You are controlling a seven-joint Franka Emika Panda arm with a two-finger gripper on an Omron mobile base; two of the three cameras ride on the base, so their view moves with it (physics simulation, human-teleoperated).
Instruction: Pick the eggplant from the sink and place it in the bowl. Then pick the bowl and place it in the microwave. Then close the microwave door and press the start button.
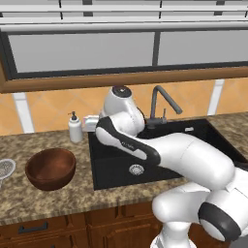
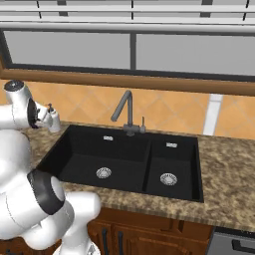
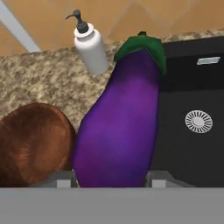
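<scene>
In the hand view, my gripper (image 3: 111,179) is shut on the eggplant (image 3: 120,118), a glossy purple fruit with a green cap that stands up between the fingers. It hangs over the counter at the left rim of the black sink (image 3: 188,87). The reddish-brown wooden bowl (image 3: 33,144) lies just to its left, below the hand. In the left base view the bowl (image 1: 51,167) stands on the counter left of the sink (image 1: 116,167), and my arm bends over the sink's left basin, hiding the hand. The microwave and its door are out of view.
A white soap dispenser (image 1: 74,127) stands behind the bowl at the sink's back left corner. The dark curved faucet (image 1: 162,104) rises behind the basins. A small mesh dish (image 1: 5,167) lies at the counter's far left. The tiled wall and a window close off the back.
</scene>
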